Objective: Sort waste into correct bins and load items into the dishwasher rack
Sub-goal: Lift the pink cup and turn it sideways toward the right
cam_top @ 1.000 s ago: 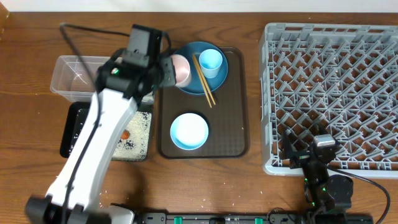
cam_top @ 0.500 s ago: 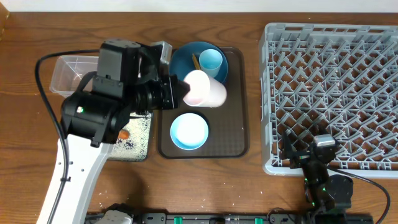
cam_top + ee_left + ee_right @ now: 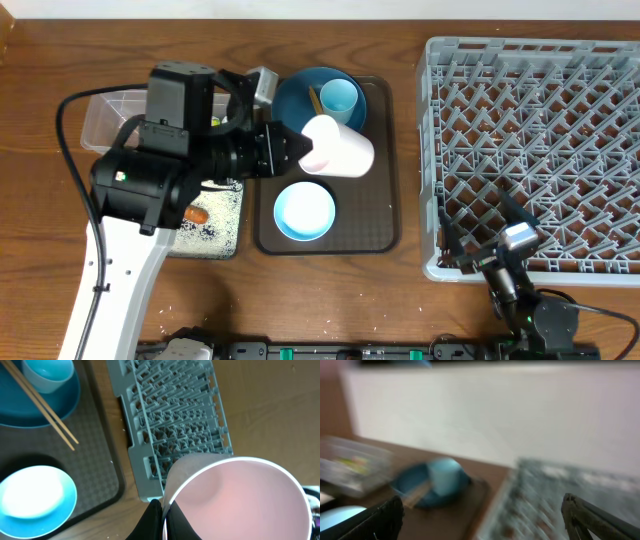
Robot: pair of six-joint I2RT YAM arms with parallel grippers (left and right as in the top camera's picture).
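My left gripper (image 3: 300, 150) is shut on the rim of the pinkish-white cup (image 3: 340, 152) and holds it on its side above the brown tray; the left wrist view shows my fingers (image 3: 162, 520) pinching the cup (image 3: 235, 500). The blue plate (image 3: 295, 100) holds the light blue cup (image 3: 339, 97) and the chopsticks (image 3: 45, 407). The white bowl (image 3: 304, 211) sits on the tray's near part. The grey dishwasher rack (image 3: 540, 140) stands at the right. My right gripper (image 3: 485, 235) is open and empty at the rack's front left corner. The carrot (image 3: 196, 214) and rice grains (image 3: 225, 205) lie on the black tray (image 3: 215, 240).
The brown serving tray (image 3: 385, 200) lies between the bins and the rack. The clear tub (image 3: 105, 115) stands at the back left, partly hidden by my left arm. The right wrist view is blurred; it shows the plate (image 3: 430, 487) and the rack (image 3: 545, 495).
My left gripper lifted the pinkish-white cup off the plate and carried it right and forward over the tray. My right gripper has tilted up.
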